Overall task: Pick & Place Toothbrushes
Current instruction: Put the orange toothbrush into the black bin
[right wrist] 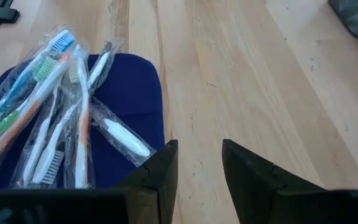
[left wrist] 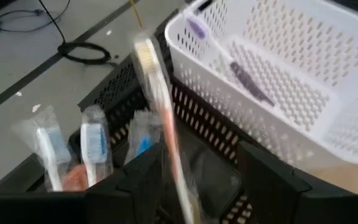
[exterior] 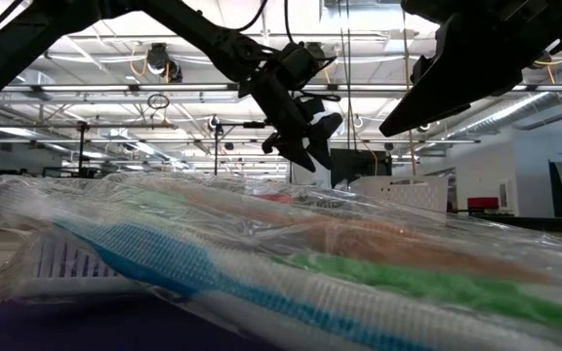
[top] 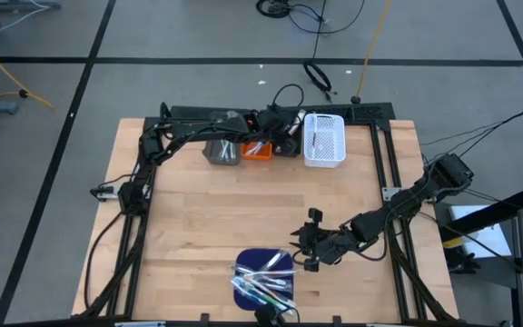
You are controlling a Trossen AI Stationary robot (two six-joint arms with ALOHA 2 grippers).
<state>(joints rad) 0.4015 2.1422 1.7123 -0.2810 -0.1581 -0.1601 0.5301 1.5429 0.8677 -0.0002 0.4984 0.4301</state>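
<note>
Several wrapped toothbrushes [top: 263, 282] [right wrist: 48, 112] lie heaped on a dark blue mat [right wrist: 132, 87] near the table's front edge. In the low view they fill the foreground [exterior: 291, 263]. My right gripper [top: 305, 247] [right wrist: 199, 163] hovers open just right of the mat, with nothing between its fingers. My left gripper [top: 284, 136] [left wrist: 197, 165] stands open over the black bin [left wrist: 201, 127] at the far edge. A wrapped toothbrush with an orange-red handle [left wrist: 160, 106] stands slanted and blurred between its fingers, its bristle end up. My left gripper has its fingers wide apart around the orange-red toothbrush, which runs close past one finger [left wrist: 143, 177]. I cannot tell whether that finger touches the wrapper. The toothbrush's lower end is hidden behind the gripper, above the black bin.
A row of small bins stands at the far edge: grey [top: 222, 151], orange [top: 257, 148] holding wrapped blue toothbrushes [left wrist: 94, 140], black, and white [top: 324, 139] [left wrist: 278, 81] holding a purple toothbrush [left wrist: 244, 74]. Bare wood [top: 225, 209] lies between bins and mat.
</note>
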